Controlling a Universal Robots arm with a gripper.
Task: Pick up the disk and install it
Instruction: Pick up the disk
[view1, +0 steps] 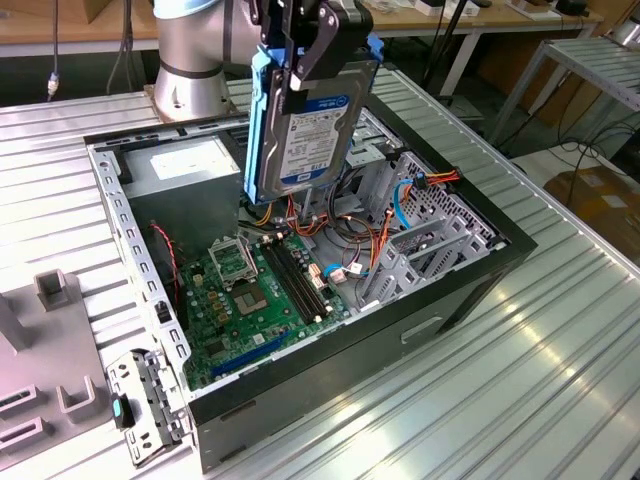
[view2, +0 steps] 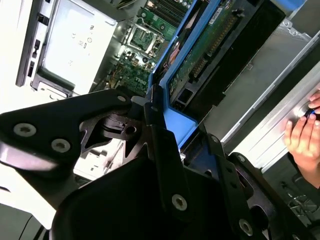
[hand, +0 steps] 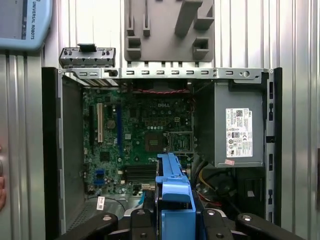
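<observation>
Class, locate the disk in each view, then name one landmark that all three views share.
Exterior view: the disk hangs upright in the gripper, above the open case.
Second wrist view: the disk shows its circuit-board side, edged in blue.
First wrist view: the disk is edge-on, blue, in front of the motherboard.
Shared landmark: the silver power supply.

The disk (view1: 312, 125) is a flat dark grey box w/ a white sticker on its face & bright blue plastic rails down its sides. It's held up in the air, standing almost straight up on a short end, tipped a bit, over the open computer case (view1: 330, 385). The second wrist view shows its green back (view2: 212, 42). The first wrist view shows its blue end (hand: 173, 192).
</observation>
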